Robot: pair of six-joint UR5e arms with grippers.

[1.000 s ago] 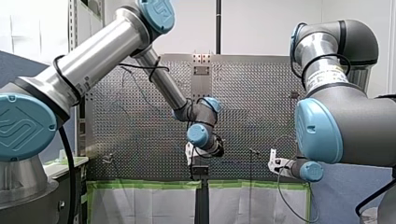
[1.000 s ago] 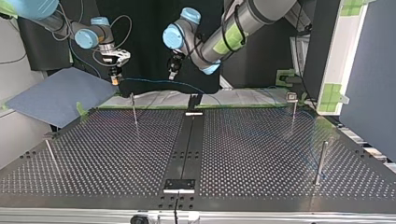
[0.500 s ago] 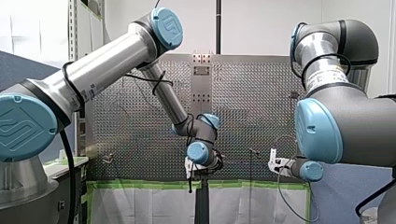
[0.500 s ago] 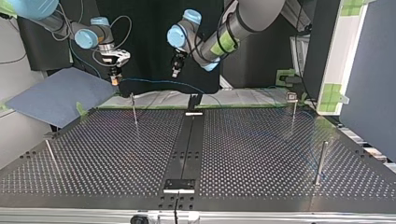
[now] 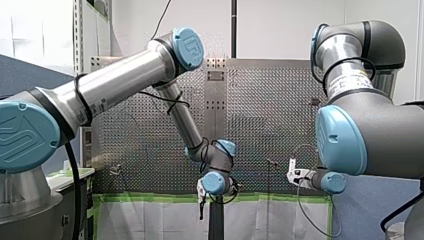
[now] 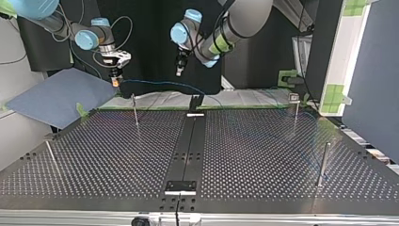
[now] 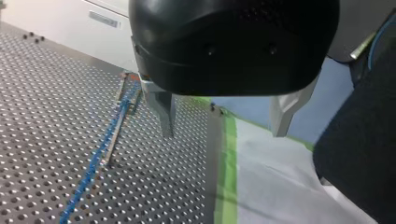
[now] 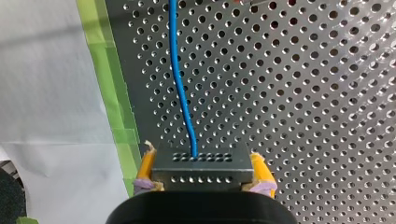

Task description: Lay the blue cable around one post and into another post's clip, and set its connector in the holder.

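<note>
1. Two grippers have two different jobs here. Your right gripper (image 6: 114,80) is clamped on the connector (image 8: 201,163), a grey block squeezed between its yellow pads (image 8: 145,164).
2. The blue cable (image 8: 180,88) leaves the connector straight ahead of that gripper. In the top view it runs left to right above the far edge of the perforated table (image 6: 263,155). It passes the black bracket (image 6: 195,101) in the middle and heads toward the clip-topped post (image 6: 295,110) at the far right, where it grows too faint to follow.
3. Your left gripper (image 7: 223,133) is spread wide, with nothing between its metal fingers (image 7: 163,112). In the top view it hangs above the cable's span, to the right of the right gripper.
4. The relation to watch is that the cable's long axis runs crosswise beneath the left gripper. In the left wrist view, though, the strand lies off to one side of a finger, alongside a slim post (image 7: 113,151) and outside the gap. You cannot tell whether it touches that post.
5. Your left arm is the nearer one to mid-span, so it probably takes the strand. It would need to shift sideways and drop until the cable crosses between its fingers.
6. The connector stays with your right arm. The bracket, likely the holder, lies to its right in the top view.
</note>
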